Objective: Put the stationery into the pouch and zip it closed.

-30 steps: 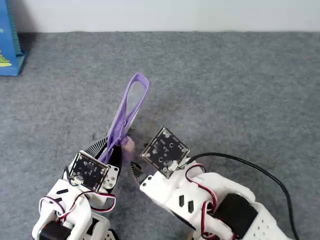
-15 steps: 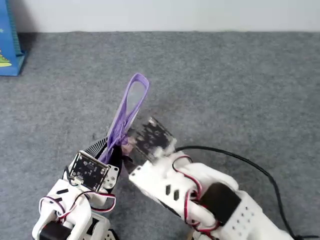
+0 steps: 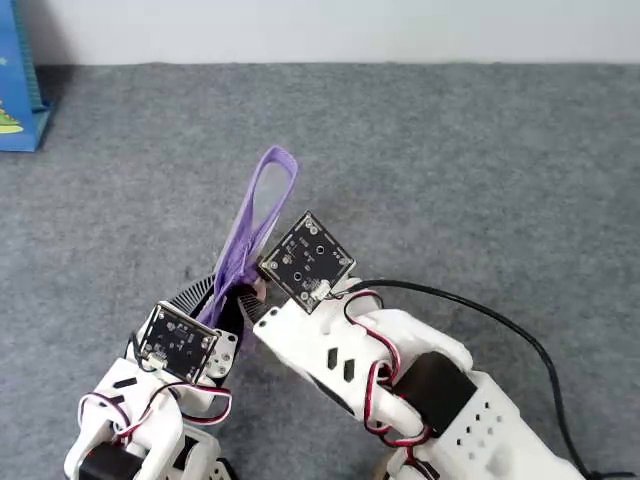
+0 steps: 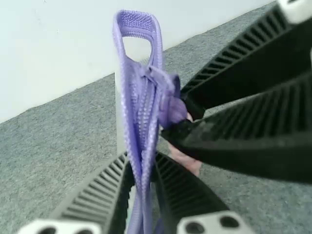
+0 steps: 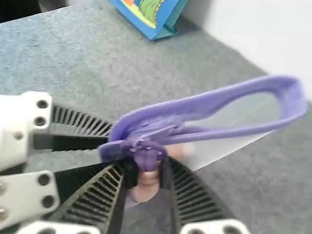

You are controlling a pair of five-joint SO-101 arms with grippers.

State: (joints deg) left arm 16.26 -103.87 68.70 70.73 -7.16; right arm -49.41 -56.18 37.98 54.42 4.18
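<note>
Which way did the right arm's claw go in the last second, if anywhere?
Yes. The right gripper moved toward the back wall, closer to the unmoved pouch, and pinches its zip pull.

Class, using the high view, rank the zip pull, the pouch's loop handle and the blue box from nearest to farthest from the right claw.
1. The zip pull, gripped in the right claw.
2. The loop handle, at the pouch's far end.
3. The blue box, far off to the left, at the view's edge.
</note>
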